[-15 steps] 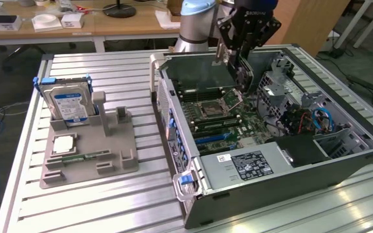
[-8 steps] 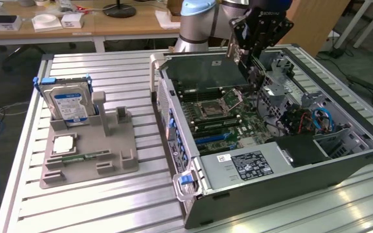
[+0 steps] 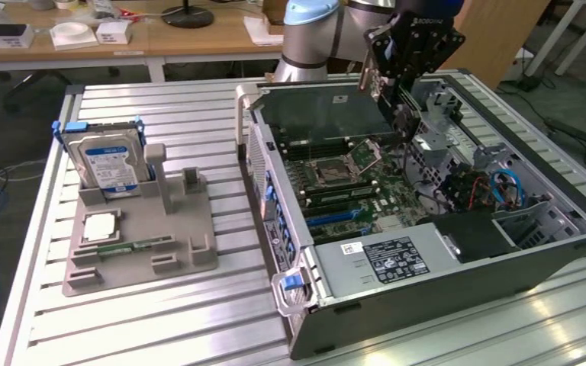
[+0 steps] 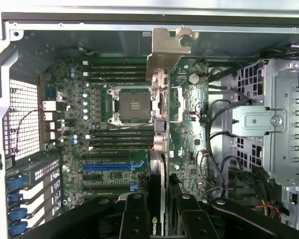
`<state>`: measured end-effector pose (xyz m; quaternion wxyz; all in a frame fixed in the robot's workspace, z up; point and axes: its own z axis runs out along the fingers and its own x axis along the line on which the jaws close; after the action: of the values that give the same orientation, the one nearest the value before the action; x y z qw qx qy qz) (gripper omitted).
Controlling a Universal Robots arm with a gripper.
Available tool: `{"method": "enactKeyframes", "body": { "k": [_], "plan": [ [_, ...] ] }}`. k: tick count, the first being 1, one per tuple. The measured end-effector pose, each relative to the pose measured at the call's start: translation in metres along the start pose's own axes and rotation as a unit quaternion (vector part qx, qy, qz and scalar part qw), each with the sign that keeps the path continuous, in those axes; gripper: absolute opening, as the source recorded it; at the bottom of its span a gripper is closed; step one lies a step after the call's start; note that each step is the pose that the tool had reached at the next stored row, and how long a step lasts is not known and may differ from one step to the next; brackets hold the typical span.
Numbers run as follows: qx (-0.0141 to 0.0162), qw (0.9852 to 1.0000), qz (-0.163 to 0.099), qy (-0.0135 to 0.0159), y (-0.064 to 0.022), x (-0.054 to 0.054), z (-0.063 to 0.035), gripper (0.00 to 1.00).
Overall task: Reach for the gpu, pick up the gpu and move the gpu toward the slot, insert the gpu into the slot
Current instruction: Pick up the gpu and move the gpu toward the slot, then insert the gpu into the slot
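Note:
My gripper [image 3: 395,103] is shut on the gpu [image 3: 319,113], a dark flat card that hangs above the open computer case [image 3: 272,171], over the motherboard. In the wrist view the gpu [image 4: 159,124] runs edge-on as a thin sliver away from my gripper [image 4: 160,216]. Its pale metal end bracket [image 4: 167,47] sits at the far end near the case wall. The black fingers [image 4: 134,214] press on both sides of the card. The blue expansion slot [image 4: 112,167] lies on the board beside the card's line, and the same slot [image 3: 339,217] appears below the card in the exterior view.
A grey holder [image 3: 140,229] on the exterior view's left carries a blue-labelled hard drive [image 3: 110,164], a processor chip [image 3: 100,226] and a green memory stick [image 3: 135,245]. Inside the case are a drive cage [image 4: 279,119], loose cables [image 4: 214,124] and a power supply [image 3: 390,259].

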<state>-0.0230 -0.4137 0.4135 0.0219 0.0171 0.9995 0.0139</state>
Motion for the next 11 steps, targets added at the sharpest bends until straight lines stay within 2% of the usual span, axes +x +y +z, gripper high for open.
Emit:
{"method": "enactKeyframes", "body": {
  "k": [11],
  "plan": [
    [0.0, 1.0, 0.0, 0.0, 0.0, 0.0, 0.0, 0.26]
  ]
}}
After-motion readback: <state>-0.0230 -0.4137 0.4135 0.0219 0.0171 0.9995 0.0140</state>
